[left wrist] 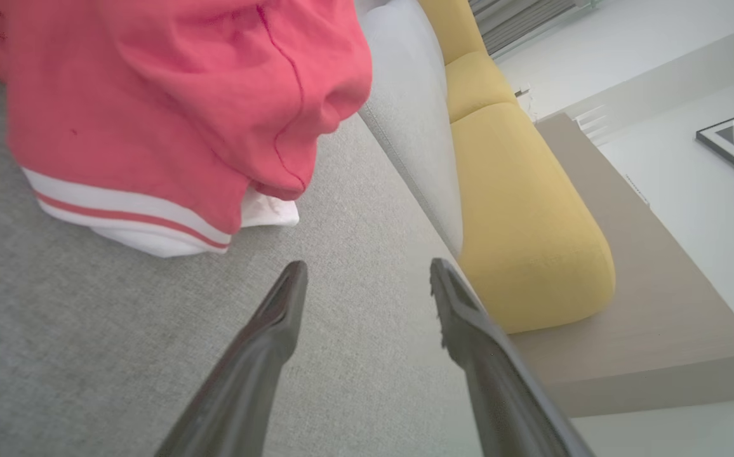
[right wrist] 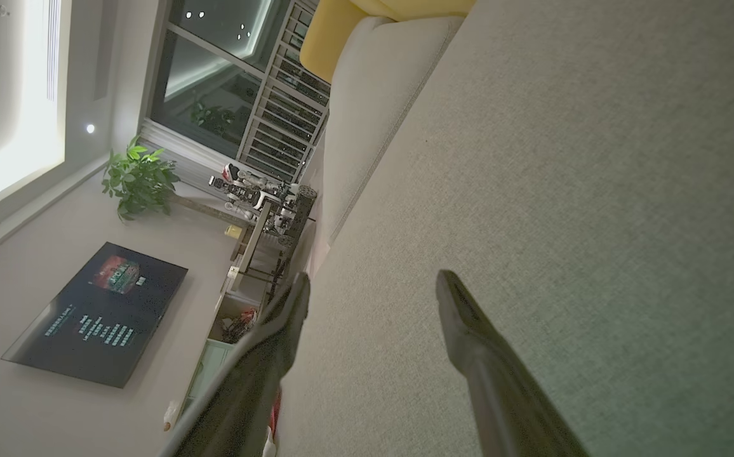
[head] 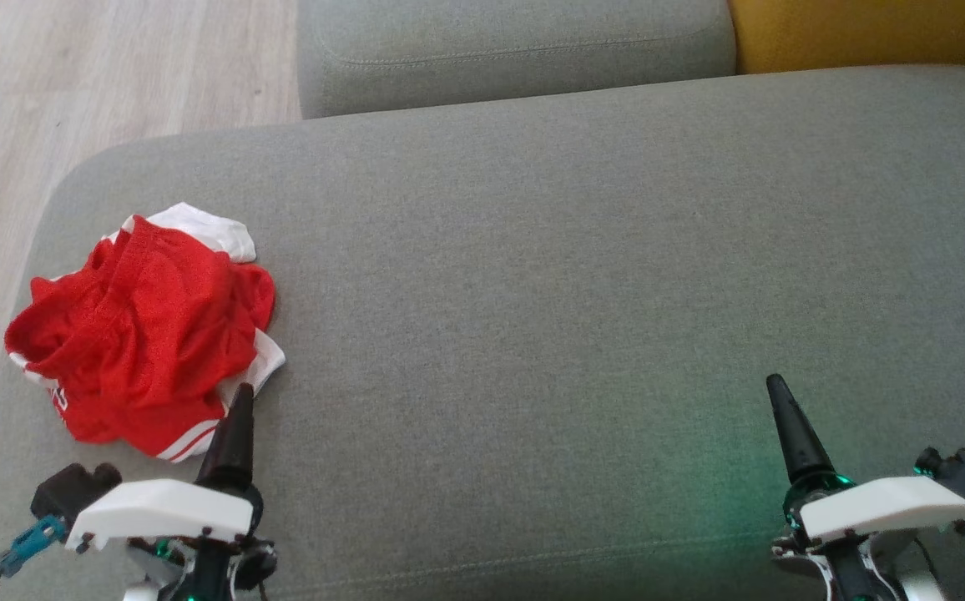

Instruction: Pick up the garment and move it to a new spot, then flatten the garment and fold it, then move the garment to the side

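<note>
Head view: red garment (head: 144, 334) crumpled on grey sofa (head: 533, 292) — left gripper (left wrist: 367, 265) and right gripper (right wrist: 373, 278) both spread wide, empty.

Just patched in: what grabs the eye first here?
The crumpled red-and-white garment lies at the left end of the grey sofa seat. The left claw hangs open just short of its hem; the right claw, also open, is over the seat's right side.
</note>
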You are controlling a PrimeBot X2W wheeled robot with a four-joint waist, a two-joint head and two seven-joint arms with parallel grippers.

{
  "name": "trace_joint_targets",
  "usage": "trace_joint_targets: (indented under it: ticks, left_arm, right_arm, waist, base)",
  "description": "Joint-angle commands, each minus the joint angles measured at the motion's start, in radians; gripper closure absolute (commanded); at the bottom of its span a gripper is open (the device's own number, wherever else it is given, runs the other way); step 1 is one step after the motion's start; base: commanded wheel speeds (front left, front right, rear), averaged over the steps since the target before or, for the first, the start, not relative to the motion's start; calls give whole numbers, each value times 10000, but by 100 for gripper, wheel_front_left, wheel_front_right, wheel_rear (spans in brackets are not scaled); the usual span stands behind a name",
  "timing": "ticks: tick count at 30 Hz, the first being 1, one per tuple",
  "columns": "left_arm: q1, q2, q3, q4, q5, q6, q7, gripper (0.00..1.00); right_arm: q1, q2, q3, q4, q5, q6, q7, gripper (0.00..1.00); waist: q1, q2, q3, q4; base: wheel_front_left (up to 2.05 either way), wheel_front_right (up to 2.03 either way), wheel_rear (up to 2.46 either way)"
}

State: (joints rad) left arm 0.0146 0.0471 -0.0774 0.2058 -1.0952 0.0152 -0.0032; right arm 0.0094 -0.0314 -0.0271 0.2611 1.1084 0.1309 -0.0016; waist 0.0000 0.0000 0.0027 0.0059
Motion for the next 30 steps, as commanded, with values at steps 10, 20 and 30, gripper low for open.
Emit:
trace_joint_targets:
  ticks: [10,20,30]
  left_arm:
    - [-662,468,-560,-631,1467,686,-380,0]
    - [-887,797,-1311,-976,2725,1559,-672,0]
    - [-1093,1124,-2060,-1494,4052,2304,-994,0]
  right_arm:
    - [-526,-76,410,-695,-1497,-1,-367,0]
    - [-583,-91,636,-921,-2793,-1,-662,0]
    - [-641,-108,952,-1199,-4178,-1,-988,0]
  waist:
    - [0,0,24,-1]
    - [0,0,48,28]
    - [0,0,23,51]
  base:
    - [0,0,0]
    - [0,0,0]
    - [0,0,0]
